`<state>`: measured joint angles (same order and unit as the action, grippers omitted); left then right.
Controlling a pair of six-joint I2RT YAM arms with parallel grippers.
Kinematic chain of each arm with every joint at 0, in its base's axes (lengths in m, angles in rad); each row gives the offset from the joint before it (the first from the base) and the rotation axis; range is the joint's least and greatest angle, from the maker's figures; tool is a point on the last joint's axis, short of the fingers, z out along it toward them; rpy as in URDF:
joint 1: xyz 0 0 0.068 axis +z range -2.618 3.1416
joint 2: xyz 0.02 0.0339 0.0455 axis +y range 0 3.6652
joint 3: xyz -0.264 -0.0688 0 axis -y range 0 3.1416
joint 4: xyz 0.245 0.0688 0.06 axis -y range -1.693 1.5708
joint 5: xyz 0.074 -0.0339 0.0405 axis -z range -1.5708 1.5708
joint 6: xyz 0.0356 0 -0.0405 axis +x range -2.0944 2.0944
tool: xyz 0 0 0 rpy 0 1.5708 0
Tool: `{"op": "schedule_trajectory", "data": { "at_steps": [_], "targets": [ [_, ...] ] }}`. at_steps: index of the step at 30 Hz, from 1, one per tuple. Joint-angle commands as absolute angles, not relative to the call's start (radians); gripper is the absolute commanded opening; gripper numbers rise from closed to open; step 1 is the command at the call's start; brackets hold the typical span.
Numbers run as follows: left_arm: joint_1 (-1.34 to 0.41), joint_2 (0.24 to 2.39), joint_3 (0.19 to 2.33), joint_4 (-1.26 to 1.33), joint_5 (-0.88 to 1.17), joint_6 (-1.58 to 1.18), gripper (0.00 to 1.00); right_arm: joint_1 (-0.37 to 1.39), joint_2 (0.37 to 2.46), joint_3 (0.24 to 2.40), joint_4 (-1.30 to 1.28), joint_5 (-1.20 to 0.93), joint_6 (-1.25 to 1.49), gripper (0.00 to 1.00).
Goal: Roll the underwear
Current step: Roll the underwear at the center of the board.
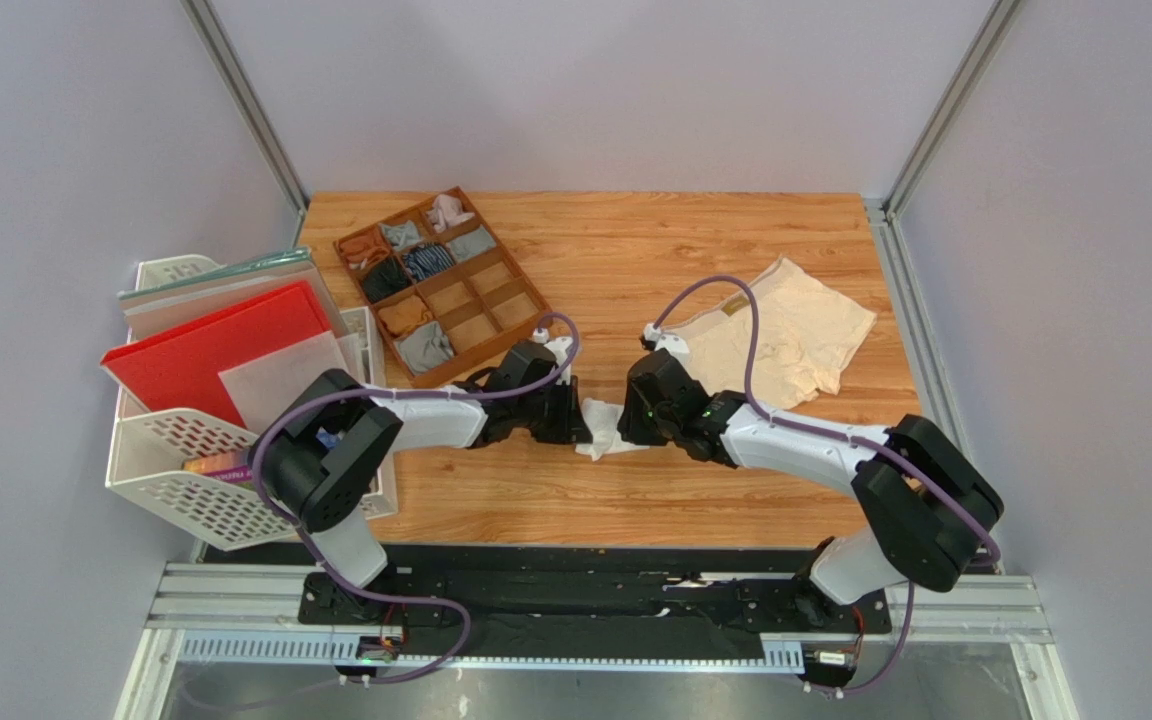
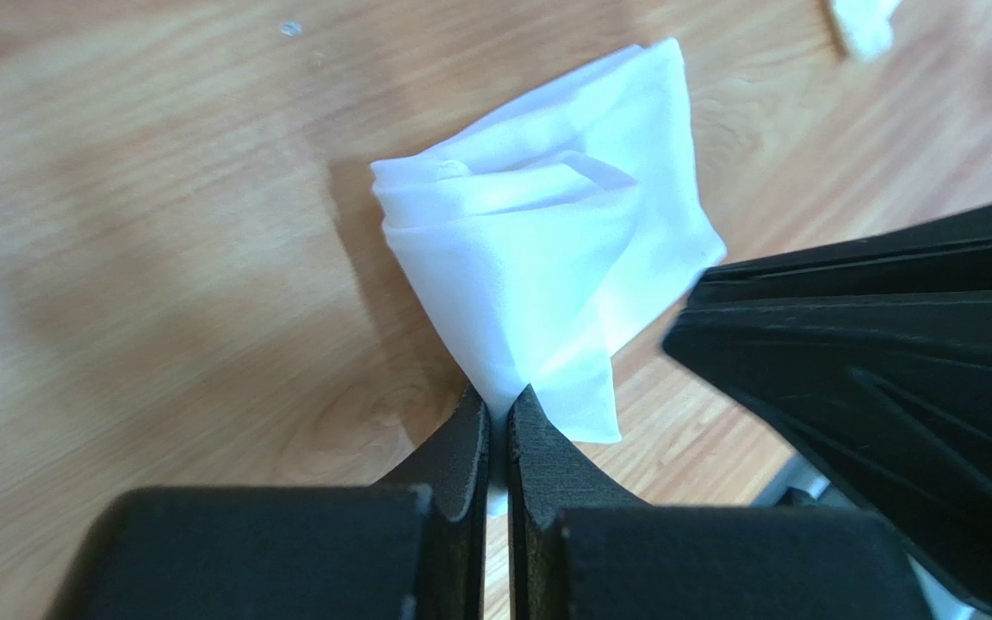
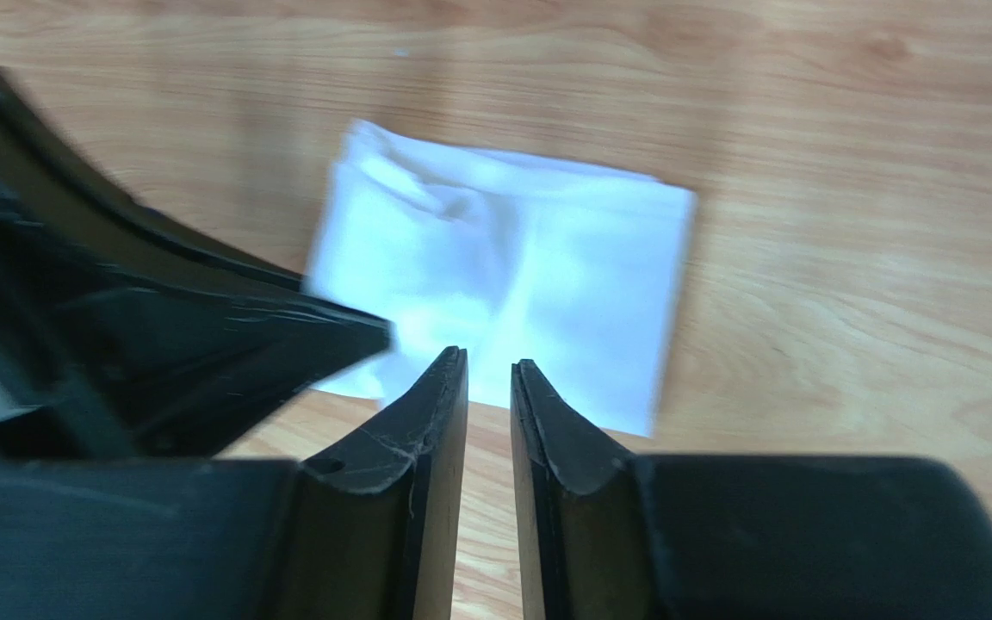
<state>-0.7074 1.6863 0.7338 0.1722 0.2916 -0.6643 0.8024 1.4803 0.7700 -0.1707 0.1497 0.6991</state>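
The white underwear lies folded into a small packet on the wooden table, between my two grippers. In the left wrist view the white underwear rises as a folded wedge, and my left gripper is shut on its near corner. My left gripper sits just left of the packet. My right gripper sits just to its right. In the right wrist view my right gripper is slightly open with the white underwear showing between its fingertips. The cream underwear lies spread flat at the back right.
A brown compartment tray holding small rolled garments stands at the back left of the table. A white basket with a red folder sits off the table's left edge. The other arm's black body crowds the left wrist view.
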Motion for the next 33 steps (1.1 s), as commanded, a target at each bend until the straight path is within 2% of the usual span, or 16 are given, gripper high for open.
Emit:
{"op": "schedule_trajectory", "data": {
  "at_steps": [1, 7, 16, 23, 28, 33],
  "targets": [
    [-0.712, 1.68, 0.837, -0.033, 0.215, -0.537, 0.0, 0.77, 1.463, 0.718, -0.201, 0.206, 0.713, 0.23],
    [-0.71, 1.715, 0.92, -0.161, 0.192, -0.46, 0.0, 0.769, 1.465, 0.681, -0.19, 0.21, 0.719, 0.23],
    [-0.71, 1.741, 0.966, -0.219, 0.187, -0.414, 0.0, 0.767, 1.508, 0.675, -0.13, 0.167, 0.727, 0.23],
    [-0.712, 1.735, 0.954, -0.224, 0.201, -0.376, 0.0, 0.765, 1.399, 0.65, -0.164, 0.167, 0.765, 0.3],
    [-0.71, 1.713, 0.933, -0.224, 0.204, -0.345, 0.0, 0.75, 1.382, 0.664, -0.181, 0.166, 0.773, 0.41],
    [-0.71, 1.701, 0.931, -0.232, 0.213, -0.31, 0.0, 0.738, 1.425, 0.68, -0.157, 0.153, 0.761, 0.43]
  ]
}}
